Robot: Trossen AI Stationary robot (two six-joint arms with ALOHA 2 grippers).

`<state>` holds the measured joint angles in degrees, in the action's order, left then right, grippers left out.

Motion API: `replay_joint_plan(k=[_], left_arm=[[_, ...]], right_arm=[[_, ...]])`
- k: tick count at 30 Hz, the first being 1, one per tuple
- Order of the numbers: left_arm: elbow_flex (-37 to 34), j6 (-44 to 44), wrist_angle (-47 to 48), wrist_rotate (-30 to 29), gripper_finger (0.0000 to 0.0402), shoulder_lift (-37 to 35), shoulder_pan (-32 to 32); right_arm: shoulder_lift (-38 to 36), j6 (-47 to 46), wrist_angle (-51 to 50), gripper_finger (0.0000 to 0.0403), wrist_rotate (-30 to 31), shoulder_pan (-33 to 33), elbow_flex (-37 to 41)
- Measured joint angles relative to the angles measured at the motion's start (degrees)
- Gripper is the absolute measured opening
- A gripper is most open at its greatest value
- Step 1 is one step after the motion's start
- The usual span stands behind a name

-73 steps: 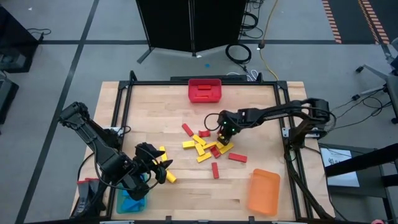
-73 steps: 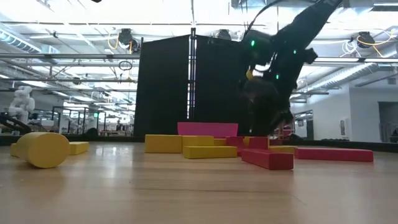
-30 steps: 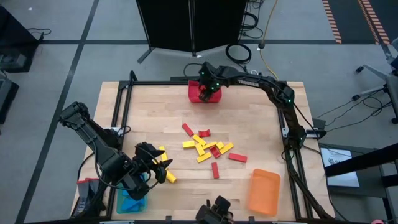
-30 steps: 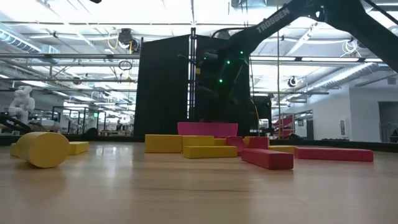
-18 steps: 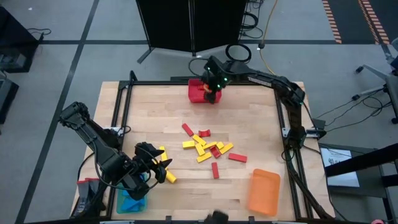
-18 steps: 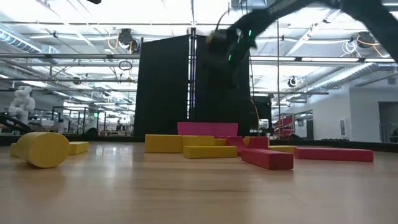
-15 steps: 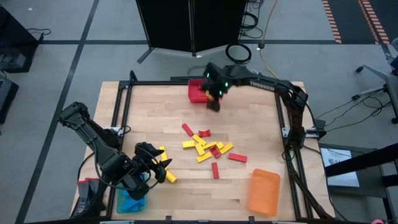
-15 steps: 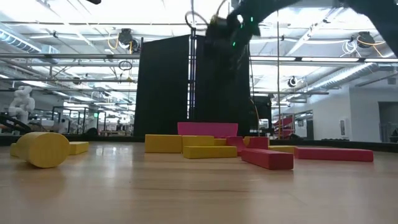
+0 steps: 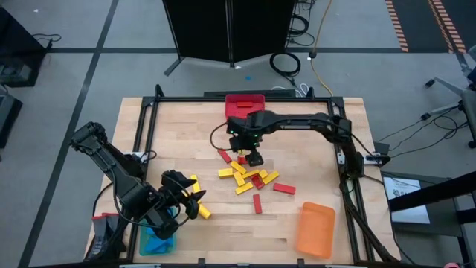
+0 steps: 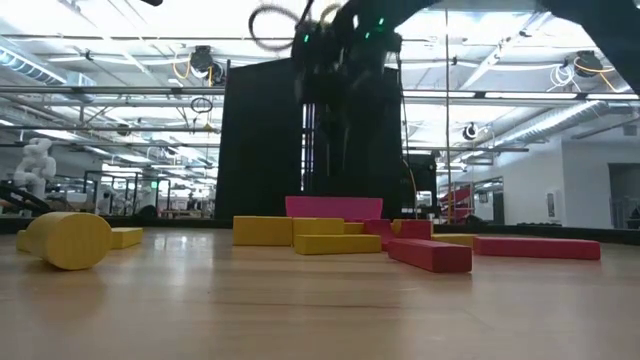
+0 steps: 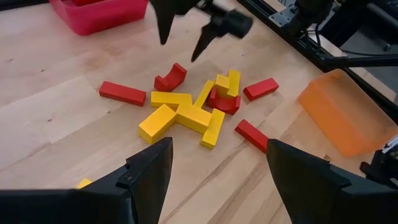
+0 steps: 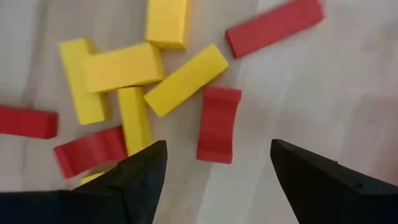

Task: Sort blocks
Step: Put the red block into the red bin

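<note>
So the right gripper point(image 9: 253, 156) is hanging over the top edge of the block pile in the middle of the table point(image 9: 193, 123), fingers spread apart with nothing between them. Its wrist camera looks straight down on an arched red block point(image 12: 218, 123) sitting in the gap between the two fingers, not touched by either.

The pile itself, a jumble of yellow blocks point(image 9: 239, 176) mixed with red blocks point(image 9: 284, 188), sits just below the table's center in the high view. From the pile's middle, one loose red block point(image 9: 224, 155) lies at about 10 o'clock and another point(image 9: 257, 203) at about 5 o'clock.

The red bin point(image 9: 245, 103) is at 12 o'clock on the table, right at the far edge. The orange bin point(image 9: 315, 229) stands upright down at about 4 o'clock (open side up).

The left gripper point(image 9: 186, 199) is parked near the 8 o'clock corner, jaws apart and empty, beside a few yellow pieces point(image 9: 197, 206) and above a blue bin point(image 9: 158, 240) on the table near its front-left corner.
</note>
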<state>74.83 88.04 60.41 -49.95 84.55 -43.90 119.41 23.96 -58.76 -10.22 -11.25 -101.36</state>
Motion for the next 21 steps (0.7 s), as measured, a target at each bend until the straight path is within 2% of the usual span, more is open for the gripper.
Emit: replay_joint_plan(k=[10, 16, 19, 21], left_arm=[[0.0, 0.1, -1.5, 0.5, 0.0264, 0.0, 0.0], [0.0, 0.1, -1.5, 0.5, 0.0264, 0.0, 0.0], [0.0, 0.1, -1.4, 0.5, 0.0264, 0.0, 0.0], [0.0, 0.1, -1.3, 0.5, 0.0264, 0.0, 0.0]], right_arm=[[8.8, -2.3, 0.1, 0.0283, 0.0, -1.1, 0.0], [11.8, -3.8, 0.6, 0.028, 1.0, -1.1, -0.3], [12.0, -3.8, 1.1, 0.0248, 5.3, -0.3, -0.3], [12.0, -3.7, 1.5, 0.0204, 6.6, 0.1, -0.3]])
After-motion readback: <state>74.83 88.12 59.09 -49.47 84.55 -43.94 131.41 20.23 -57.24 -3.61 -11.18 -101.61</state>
